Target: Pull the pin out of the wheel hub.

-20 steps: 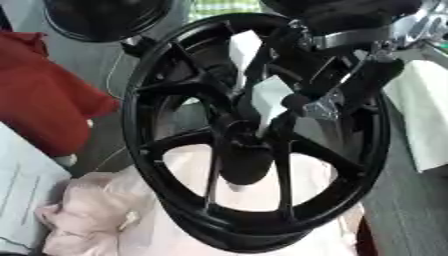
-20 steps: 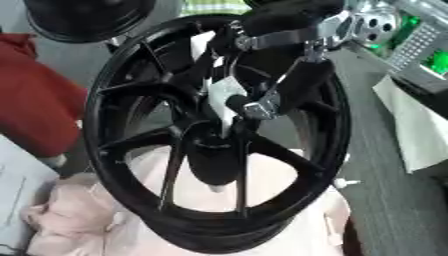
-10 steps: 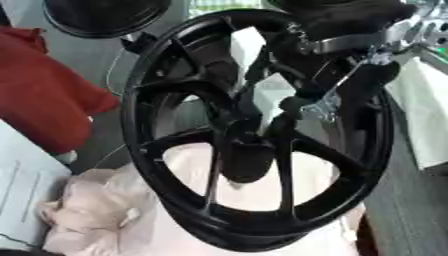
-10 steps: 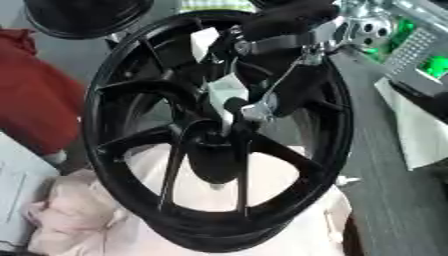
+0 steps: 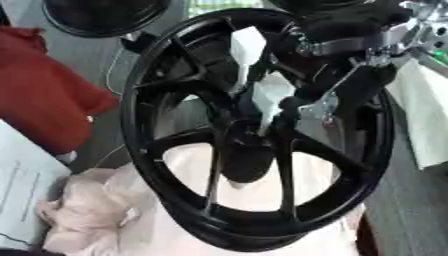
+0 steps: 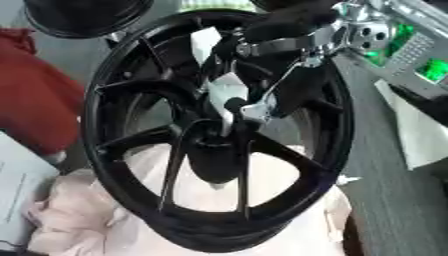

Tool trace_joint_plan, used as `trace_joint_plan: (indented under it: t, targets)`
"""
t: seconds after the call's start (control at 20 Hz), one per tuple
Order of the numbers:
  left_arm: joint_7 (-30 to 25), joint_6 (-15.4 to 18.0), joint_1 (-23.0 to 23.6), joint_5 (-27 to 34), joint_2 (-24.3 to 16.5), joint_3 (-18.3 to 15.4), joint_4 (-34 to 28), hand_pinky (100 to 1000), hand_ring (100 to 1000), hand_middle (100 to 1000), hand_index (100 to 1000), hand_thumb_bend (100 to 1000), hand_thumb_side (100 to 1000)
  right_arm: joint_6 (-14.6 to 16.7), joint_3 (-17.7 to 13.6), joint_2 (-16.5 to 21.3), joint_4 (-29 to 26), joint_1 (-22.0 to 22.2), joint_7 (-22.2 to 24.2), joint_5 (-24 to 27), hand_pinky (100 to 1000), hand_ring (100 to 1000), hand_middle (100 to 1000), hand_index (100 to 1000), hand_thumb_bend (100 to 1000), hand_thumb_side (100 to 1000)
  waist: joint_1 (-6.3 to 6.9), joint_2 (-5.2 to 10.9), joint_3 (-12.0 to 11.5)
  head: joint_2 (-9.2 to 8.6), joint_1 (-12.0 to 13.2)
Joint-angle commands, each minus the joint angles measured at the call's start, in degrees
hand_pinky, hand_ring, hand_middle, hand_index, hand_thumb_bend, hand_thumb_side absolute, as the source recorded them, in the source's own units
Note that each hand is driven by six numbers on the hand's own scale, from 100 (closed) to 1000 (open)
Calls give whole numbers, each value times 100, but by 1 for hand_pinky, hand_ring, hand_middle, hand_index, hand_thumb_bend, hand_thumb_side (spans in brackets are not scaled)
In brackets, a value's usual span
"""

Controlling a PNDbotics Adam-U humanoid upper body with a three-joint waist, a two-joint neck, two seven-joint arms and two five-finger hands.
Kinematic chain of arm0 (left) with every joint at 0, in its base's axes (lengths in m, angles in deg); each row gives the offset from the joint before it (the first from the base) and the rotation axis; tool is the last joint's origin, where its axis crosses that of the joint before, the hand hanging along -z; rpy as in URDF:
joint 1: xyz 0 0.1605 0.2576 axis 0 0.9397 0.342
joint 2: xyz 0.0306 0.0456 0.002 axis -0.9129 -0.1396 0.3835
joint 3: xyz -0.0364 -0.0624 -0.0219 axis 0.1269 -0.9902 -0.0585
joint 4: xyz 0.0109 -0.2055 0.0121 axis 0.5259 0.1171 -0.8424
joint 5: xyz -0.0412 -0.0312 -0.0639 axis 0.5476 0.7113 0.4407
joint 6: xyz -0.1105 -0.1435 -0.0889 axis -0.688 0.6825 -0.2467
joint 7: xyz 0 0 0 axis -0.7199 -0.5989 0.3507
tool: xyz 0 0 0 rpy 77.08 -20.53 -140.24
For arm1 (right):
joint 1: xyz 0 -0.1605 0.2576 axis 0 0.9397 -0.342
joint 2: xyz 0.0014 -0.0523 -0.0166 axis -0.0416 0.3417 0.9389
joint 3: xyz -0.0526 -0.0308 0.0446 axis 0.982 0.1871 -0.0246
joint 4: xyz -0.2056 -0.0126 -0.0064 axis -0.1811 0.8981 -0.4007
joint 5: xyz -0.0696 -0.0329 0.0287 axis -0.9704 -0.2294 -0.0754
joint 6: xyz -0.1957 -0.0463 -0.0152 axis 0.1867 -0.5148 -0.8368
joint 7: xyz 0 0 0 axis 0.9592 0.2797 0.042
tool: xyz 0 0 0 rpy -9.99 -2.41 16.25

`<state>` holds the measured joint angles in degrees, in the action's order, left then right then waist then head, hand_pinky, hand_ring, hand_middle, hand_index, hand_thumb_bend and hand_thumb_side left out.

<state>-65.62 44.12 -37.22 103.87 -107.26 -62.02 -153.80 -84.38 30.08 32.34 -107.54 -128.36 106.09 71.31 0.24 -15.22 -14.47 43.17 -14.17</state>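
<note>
Pin probably the pale stub at the wheel hub; your right hand, reaching from upper right through the spokes, has fingers curled near it; contact unclear.

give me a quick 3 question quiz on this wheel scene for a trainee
1. True or false: the right hand reaches down to the hub of the black wheel.
2. Multiple choice: what lies under the wheel's lower rim? A) pale pink cloth B) a green mat C) a metal tray
3. Fill in: the red fabric lies on the wheel's ____ side in the view.

Key: 1 true. 2 A, the pale pink cloth. 3 left.
</note>
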Motion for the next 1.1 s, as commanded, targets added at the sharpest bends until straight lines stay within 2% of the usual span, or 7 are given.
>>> trace_joint_plan:
  t: [0.05, 0.55, 0.7, 0.8, 0.95, 1.1]
  targets:
    - [-30, 10, -72, -34, -161, -13, -62, 607, 629, 529, 758, 100, 793, -9, -23, 35, 61, -83, 8, -97, 889, 895, 765, 912, 100, 514, -25, -6, -5, -78, 2]
    - [-61, 7, -77, -31, -159, -10, -64, 608, 629, 530, 758, 100, 793, 116, 47, -44, 206, -136, 135, -161, 895, 915, 787, 931, 100, 541, -24, -8, -5, -81, 3]
    - [-79, 3, -77, -32, -160, -5, -62, 608, 629, 531, 759, 100, 794, 190, 54, -70, 363, -123, 237, -210, 897, 919, 789, 932, 100, 465, -24, -10, -4, -85, 13]
    - [-91, 1, -76, -34, -161, -5, -60, 609, 629, 531, 759, 100, 794, 213, 45, -95, 512, -117, 273, -216, 897, 919, 786, 933, 100, 360, -23, -12, -2, -88, 17]
    - [-115, -1, -74, -40, -163, -2, -58, 609, 630, 531, 759, 100, 794, 273, 38, -137, 699, -140, 327, -204, 897, 917, 783, 930, 100, 436, -21, -13, 1, -100, 14]
    - [-145, -4, -73, -48, -164, 1, -55, 609, 630, 531, 759, 100, 795, 348, 21, -169, 847, -169, 343, -219, 896, 914, 779, 927, 100, 463, -21, -12, 3, -114, 14]
